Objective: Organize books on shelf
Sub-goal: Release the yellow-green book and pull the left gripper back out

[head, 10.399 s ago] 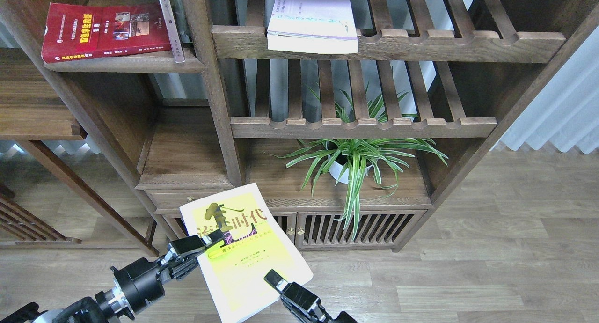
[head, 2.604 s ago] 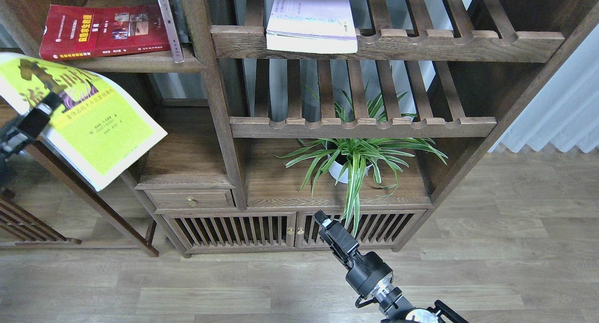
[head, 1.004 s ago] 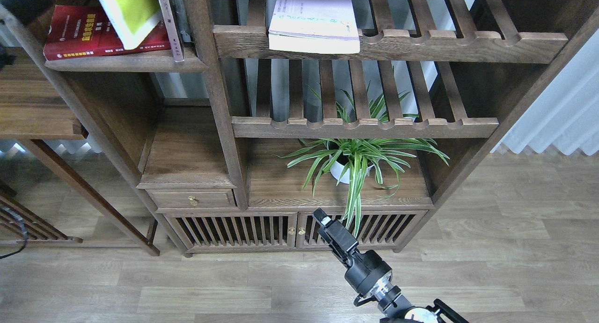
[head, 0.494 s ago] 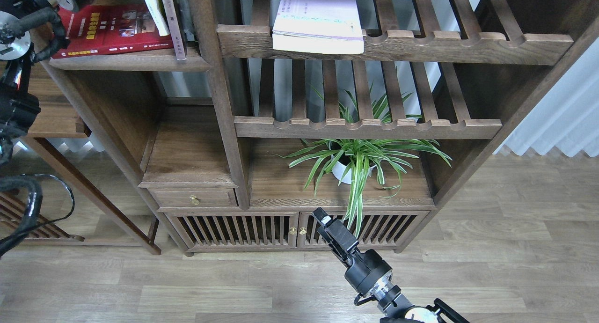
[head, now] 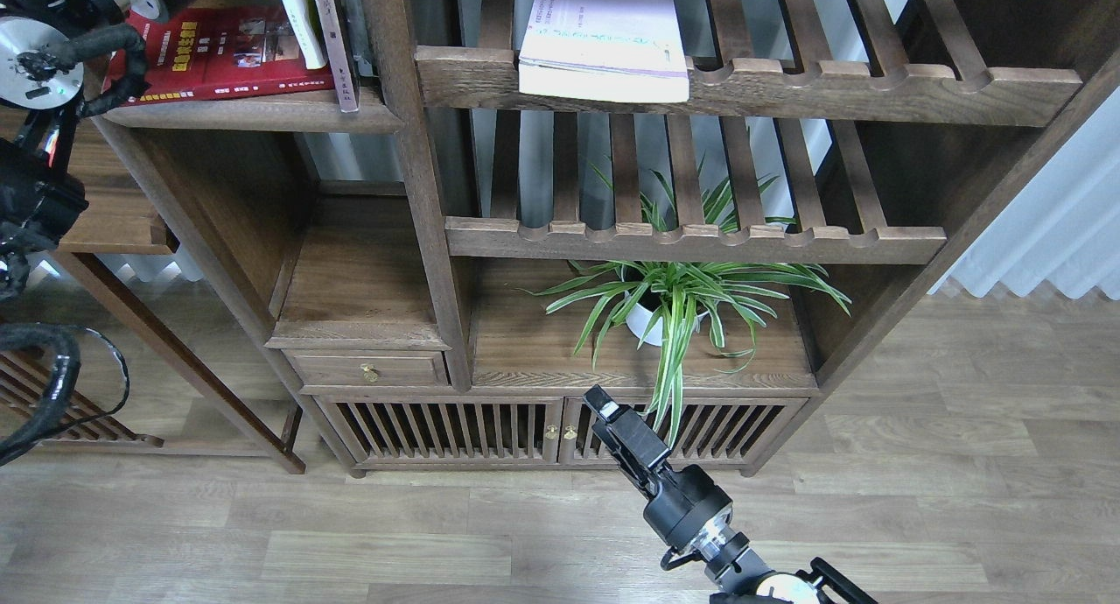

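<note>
The left gripper lies beyond the top edge; the yellow-green book (head: 296,13) is cut off there too.

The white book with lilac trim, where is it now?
In the head view, the white book with lilac trim lies flat on the top slatted rack, right of the wooden upright and above the potted plant, its edge overhanging the front rail.

Before me stands a dark-brown wooden bookcase (head: 420,236) with slatted cupboard doors (head: 455,429) above a grey-brown plank floor (head: 919,499); white pleated curtains (head: 1050,228) hang at my right edge.
</note>
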Tool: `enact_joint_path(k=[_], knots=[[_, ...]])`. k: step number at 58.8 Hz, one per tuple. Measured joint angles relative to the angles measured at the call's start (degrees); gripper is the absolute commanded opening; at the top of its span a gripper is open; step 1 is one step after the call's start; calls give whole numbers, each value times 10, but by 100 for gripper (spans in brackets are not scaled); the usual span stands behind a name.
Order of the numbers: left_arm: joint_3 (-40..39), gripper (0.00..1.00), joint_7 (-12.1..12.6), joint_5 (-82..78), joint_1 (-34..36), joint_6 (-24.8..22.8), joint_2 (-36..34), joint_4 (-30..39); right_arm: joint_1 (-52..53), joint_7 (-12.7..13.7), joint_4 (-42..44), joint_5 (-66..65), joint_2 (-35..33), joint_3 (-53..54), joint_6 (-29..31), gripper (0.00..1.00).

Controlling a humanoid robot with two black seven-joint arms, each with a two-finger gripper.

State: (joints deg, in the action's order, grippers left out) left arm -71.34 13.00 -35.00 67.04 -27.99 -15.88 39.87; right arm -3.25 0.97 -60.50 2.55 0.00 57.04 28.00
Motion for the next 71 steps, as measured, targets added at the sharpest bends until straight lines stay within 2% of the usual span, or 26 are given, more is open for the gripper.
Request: enact_joint_path(k=[8, 16, 28, 58, 71], knots=[[0, 37, 2, 1, -11, 0, 0, 5, 0, 0, -4, 0, 0, 0, 0, 98], [-9, 47, 5, 5, -32, 0, -5, 22, -1, 0, -7, 1, 0, 1, 0, 98], [-15, 55, 8, 11, -65, 0, -16, 61, -1, 0, -11, 6, 0, 1, 0, 98], [-41, 55, 32, 56, -138, 0, -55, 176, -6, 1, -21, 11, 0, 4, 0, 98], [-70, 54, 69, 80, -178, 0, -59, 242, -6, 1, -22, 11, 0, 4, 0, 98]])
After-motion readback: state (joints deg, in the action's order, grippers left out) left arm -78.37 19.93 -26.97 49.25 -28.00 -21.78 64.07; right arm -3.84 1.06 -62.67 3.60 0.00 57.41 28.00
